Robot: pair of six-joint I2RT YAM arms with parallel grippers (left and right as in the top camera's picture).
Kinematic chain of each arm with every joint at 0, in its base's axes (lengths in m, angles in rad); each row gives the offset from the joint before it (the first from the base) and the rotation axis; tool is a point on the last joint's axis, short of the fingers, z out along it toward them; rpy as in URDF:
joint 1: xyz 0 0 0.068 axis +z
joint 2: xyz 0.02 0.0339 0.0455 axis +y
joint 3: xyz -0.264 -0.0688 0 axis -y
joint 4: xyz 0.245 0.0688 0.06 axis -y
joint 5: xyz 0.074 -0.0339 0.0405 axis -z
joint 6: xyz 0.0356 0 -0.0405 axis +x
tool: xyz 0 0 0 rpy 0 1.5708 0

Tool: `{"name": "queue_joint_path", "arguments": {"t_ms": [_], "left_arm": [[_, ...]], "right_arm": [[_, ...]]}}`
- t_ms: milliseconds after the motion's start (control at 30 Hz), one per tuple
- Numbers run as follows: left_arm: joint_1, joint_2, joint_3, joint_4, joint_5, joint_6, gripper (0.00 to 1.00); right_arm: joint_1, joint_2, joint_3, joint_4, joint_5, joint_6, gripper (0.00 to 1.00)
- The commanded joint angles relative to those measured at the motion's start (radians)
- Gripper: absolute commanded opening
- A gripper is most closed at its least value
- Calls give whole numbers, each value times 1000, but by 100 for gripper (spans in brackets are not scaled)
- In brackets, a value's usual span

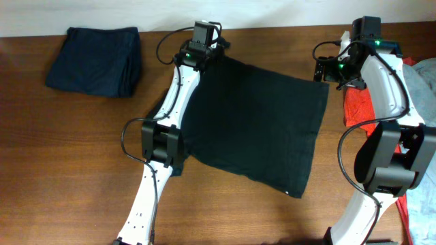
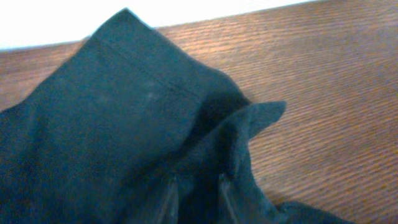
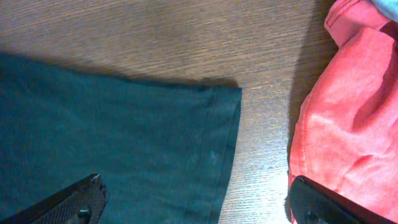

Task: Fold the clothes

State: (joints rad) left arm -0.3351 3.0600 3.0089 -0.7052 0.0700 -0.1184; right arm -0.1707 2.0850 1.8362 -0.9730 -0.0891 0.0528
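The clothes' black T-shirt (image 1: pixel 255 122) lies spread out in the middle of the table, with a small white mark (image 1: pixel 287 193) at its near corner. My left gripper (image 1: pixel 211 46) is at the shirt's far left corner. In the left wrist view a fold of the black T-shirt (image 2: pixel 124 124) lies between and over its fingers (image 2: pixel 168 200), and the left gripper (image 2: pixel 198 198) has its jaws partly apart. My right gripper (image 1: pixel 325 70) hovers wide open over the far right corner. In the right wrist view the right gripper (image 3: pixel 196 199) straddles the T-shirt's hem (image 3: pixel 224 143), holding nothing.
A navy garment (image 1: pixel 95 60) lies folded at the far left. A red garment (image 1: pixel 355 105) (image 3: pixel 348 118) lies right of the shirt, with pale grey-blue cloth (image 1: pixel 426 75) beyond it at the table's right edge. Bare wooden table (image 1: pixel 75 156) shows at the left and front.
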Motion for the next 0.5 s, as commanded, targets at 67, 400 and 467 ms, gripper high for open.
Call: {"name": "queue_joint_path", "arguments": {"t_ms": [67, 400, 467], "left_arm": [[41, 14, 60, 37, 95, -1, 58], [145, -469, 131, -463, -71, -1, 99], [156, -543, 131, -547, -114, -1, 99]], "right_arm": [[-6, -2, 15, 0, -5, 8, 99], [-6, -2, 15, 0, -5, 8, 99], [-6, -2, 15, 0, -5, 8, 99]]}}
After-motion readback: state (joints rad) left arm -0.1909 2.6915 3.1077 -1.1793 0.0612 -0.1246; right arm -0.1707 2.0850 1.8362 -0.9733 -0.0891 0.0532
